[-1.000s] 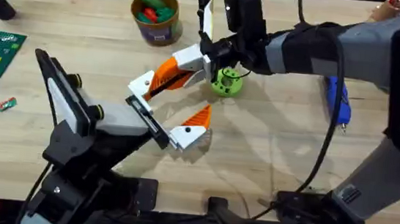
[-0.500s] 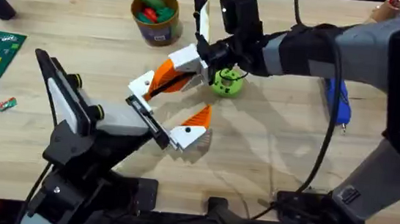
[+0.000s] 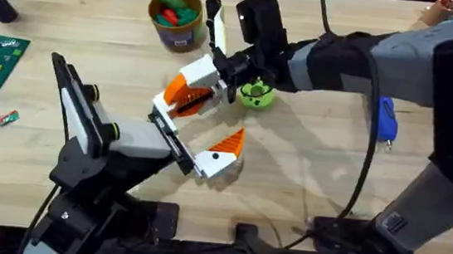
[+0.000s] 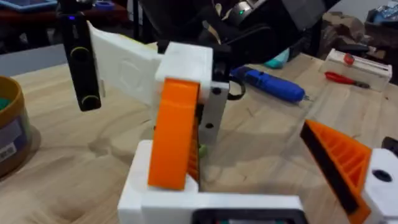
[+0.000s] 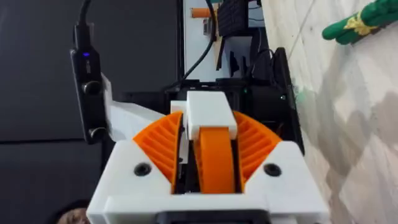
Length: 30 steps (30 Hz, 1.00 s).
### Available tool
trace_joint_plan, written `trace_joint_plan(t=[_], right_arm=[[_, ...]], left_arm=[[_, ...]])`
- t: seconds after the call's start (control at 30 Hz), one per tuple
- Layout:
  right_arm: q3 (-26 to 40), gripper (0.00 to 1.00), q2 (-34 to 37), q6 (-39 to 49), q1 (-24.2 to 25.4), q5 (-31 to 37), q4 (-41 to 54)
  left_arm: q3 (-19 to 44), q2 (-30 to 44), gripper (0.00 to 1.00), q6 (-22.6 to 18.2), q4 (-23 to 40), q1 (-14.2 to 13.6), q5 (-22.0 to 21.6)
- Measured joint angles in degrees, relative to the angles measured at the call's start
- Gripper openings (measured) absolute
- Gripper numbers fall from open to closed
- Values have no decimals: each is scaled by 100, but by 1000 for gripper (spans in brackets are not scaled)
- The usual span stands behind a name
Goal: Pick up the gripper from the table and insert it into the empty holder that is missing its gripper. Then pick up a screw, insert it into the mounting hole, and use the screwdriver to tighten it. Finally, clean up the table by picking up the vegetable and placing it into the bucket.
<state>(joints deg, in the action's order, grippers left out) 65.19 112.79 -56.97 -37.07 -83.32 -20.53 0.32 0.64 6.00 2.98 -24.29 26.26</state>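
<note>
**A:** Where is the gripper (image 3: 186,96) now?

**B:** It is off the table at mid-scene. The right gripper (image 3: 222,70) is clamped on its orange finger part, and its lower end hangs just above the holder (image 3: 138,139) on the left arm. Whether the left gripper (image 3: 195,153) is open or closed, I cannot tell.

**A:** How should the insertion go?

**B:** I'd square the base to the black rail first, then slide it in straight and slowly. If it goes in tilted it will probably jam. Keep clear of the orange wedge finger (image 3: 225,146) at the rail's right end.

**A:** What's the count?

**B:** One long gripper, one holder and one wedge finger. There is one blue screwdriver (image 3: 386,117) far right and one yellow bucket (image 3: 187,36) at the far side, with red and green pieces inside. One green piece (image 3: 256,94) lies on the table beside the right gripper. I can't make out any screws.
</note>
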Motion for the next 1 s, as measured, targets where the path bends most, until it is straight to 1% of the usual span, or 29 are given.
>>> trace_joint_plan(t=[0.2,0.3,0.43,0.47,0.73,0.87,1.0], right_arm=[[2,559,0,-1,2,13,1],[5,690,0,-3,2,15,2],[18,953,0,-1,2,13,2],[20,986,0,14,2,17,-5],[22,993,0,20,122,15,-3],[22,993,0,20,372,15,-3],[22,993,0,20,745,15,-3]], left_arm=[[0,0,988,0,0,0,84],[0,0,988,0,0,0,100],[0,0,988,0,0,0,101],[0,0,988,0,0,0,102],[0,0,988,0,0,0,102],[0,0,988,0,0,0,102],[0,0,988,0,0,0,102]])
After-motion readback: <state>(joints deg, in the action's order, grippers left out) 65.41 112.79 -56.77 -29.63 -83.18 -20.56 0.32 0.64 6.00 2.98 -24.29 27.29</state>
